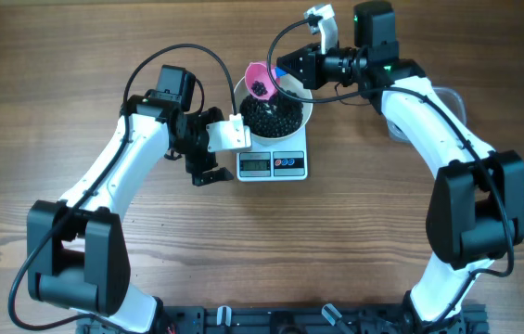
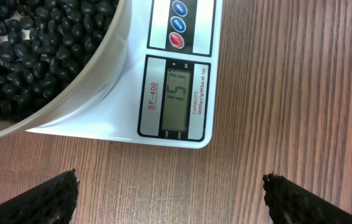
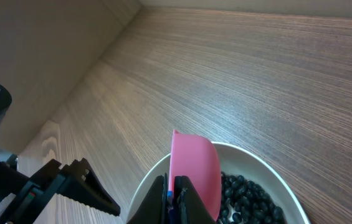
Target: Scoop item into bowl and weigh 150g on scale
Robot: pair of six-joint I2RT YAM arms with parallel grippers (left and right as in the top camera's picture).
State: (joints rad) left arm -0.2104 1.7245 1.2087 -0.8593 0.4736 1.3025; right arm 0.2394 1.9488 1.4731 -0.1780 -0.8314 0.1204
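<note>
Wooden counter (image 1: 354, 241), bare grain. Scale (image 1: 273, 164) mid-counter, white bowl (image 1: 306, 109) on top, black beans (image 1: 271, 116) heaped inside; display (image 2: 179, 96) reads 151. Right jaws clenched on handle of pink scoop (image 1: 260, 79), few beans in it, over bowl's far rim. Left jaws spread wide, empty, beside scale. Beans: hard, smooth, loose, likely to roll and scatter; no pinching, move by scoop, tilt gently. Scoop: looks light, stiff; grip at handle.
</note>
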